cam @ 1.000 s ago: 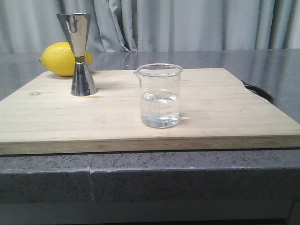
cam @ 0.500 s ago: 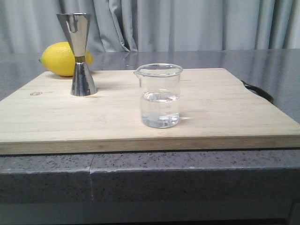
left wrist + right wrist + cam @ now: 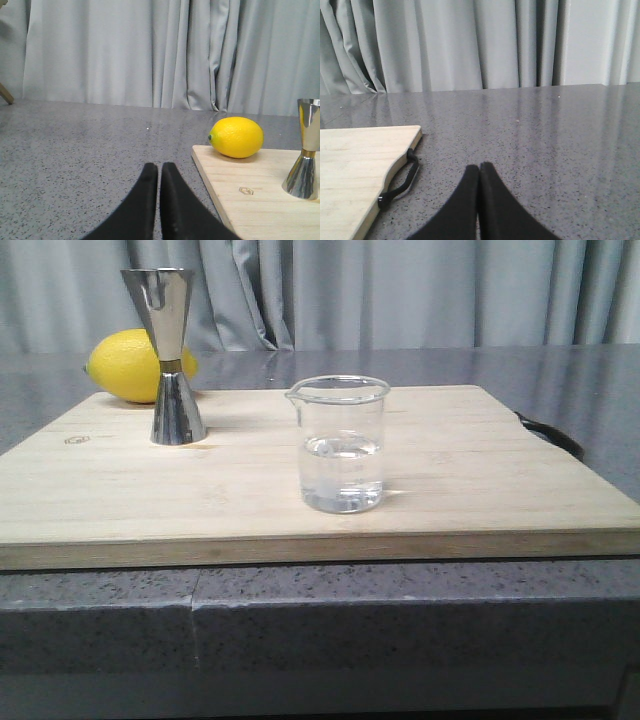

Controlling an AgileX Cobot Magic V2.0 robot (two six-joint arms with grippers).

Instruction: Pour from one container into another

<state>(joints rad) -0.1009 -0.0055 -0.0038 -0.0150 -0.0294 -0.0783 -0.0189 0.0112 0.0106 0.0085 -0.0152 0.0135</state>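
Observation:
A small clear glass beaker (image 3: 341, 445) stands upright near the middle of the wooden cutting board (image 3: 470, 470), partly filled with clear liquid, its pour lip turned left. The shiny steel hourglass jigger (image 3: 170, 355) stands upright at the board's back left; it also shows in the left wrist view as the jigger (image 3: 305, 150). My left gripper (image 3: 159, 167) is shut over the grey counter, left of the board, holding nothing. My right gripper (image 3: 479, 168) is shut over the counter to the right of the board, holding nothing. Neither gripper shows in the front view.
A yellow lemon (image 3: 130, 365) lies behind the jigger at the board's back left corner, seen also as the lemon (image 3: 236, 137). A black strap loop (image 3: 400, 182) hangs off the board's right edge. Grey speckled counter (image 3: 560, 140) surrounds the board; grey curtains hang behind.

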